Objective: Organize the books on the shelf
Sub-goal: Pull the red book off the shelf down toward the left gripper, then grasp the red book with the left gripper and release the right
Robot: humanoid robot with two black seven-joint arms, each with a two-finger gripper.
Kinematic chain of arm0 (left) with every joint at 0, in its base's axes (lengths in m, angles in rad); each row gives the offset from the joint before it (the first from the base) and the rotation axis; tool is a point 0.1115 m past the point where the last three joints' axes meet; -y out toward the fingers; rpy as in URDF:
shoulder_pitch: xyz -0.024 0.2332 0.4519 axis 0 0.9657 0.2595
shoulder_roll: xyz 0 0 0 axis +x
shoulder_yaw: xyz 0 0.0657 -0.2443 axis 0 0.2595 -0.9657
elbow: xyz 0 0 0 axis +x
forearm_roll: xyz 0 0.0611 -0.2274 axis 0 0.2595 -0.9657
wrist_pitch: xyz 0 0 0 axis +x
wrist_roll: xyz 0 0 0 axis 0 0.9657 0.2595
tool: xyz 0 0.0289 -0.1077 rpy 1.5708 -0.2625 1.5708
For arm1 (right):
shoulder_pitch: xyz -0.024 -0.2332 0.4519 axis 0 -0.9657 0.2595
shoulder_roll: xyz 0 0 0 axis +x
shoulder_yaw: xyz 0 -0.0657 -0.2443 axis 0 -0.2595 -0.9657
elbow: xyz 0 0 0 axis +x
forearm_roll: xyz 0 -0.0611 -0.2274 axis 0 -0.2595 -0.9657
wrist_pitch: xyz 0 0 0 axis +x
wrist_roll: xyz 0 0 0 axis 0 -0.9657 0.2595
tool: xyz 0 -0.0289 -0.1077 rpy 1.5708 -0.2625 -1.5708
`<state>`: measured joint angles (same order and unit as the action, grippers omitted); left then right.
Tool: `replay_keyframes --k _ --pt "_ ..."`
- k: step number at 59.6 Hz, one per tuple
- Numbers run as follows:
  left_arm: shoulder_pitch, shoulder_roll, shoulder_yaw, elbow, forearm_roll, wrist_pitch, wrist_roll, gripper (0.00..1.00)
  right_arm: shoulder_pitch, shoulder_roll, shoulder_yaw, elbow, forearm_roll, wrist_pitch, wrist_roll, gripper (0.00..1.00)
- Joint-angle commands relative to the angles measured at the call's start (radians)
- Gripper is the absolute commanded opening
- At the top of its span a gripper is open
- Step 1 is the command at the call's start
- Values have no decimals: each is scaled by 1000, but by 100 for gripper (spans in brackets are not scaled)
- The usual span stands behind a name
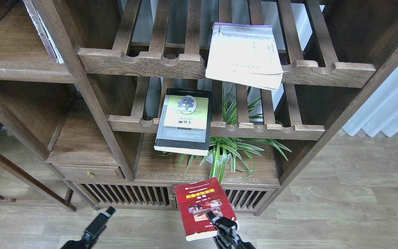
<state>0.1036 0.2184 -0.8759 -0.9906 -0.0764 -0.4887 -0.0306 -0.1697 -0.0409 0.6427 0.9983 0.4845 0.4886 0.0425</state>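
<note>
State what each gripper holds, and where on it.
Right gripper grips the dark red book at its lower right edge. Left gripper holds nothing.

The right tool [219, 221] grips the dark red book [202, 205]; the left tool [108, 211], seemingly empty, hangs nearby.

A spider plant [231, 147] in a small white pot [218, 158] spreads striped leaves behind the slatted racks [216, 129]. A small drawer [90, 172] with a brass knob [89, 175] sits lower left. Pale curtains [390, 107] hang right, above the wood-plank floor [340, 207].
</note>
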Motion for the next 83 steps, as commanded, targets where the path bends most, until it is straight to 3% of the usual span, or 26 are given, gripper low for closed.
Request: replay_keyframes --k 1,20,37,39,40,41,55,59,67,79,81,83 --pt "-5 -34 44 0 -8 0 0 100 19 16 -35 -15 -1 0 -3 6" --pt "-33 -159 83 15 -45 0 1 100 25 41 -81 -21 -24 0 -41 6" --pt "-27 -195 98 16 -51 0 0 90 12 41 -121 -21 -55 0 -41 6" --pt "-27 -200 106 18 -52 0 0 86 9 41 -123 -21 -55 0 -41 6" --pt "-27 -201 115 20 -55 0 0 74 7 41 -123 -21 -55 0 -41 6" --pt "-27 -201 118 20 -57 0 0 72 7 41 -124 -21 -55 0 -41 6" --pt "-35 -201 144 21 -62 0 3 55 -5 41 -124 -20 -61 0 -41 7" --pt "-36 -200 144 23 -62 0 1 43 -5 41 -124 -21 -61 0 -41 7" --pt "-31 -192 143 23 -62 0 0 7 -5 41 -124 -21 -61 0 -41 7" --pt "-39 -182 144 20 -60 0 5 6 -4 41 -123 -21 -61 0 -41 11" --pt "-38 -168 143 17 -60 0 6 6 -4 41 -123 -21 -63 0 -43 20" --pt "-36 -154 141 7 -62 0 6 6 -1 41 -121 -21 -67 0 -43 37"
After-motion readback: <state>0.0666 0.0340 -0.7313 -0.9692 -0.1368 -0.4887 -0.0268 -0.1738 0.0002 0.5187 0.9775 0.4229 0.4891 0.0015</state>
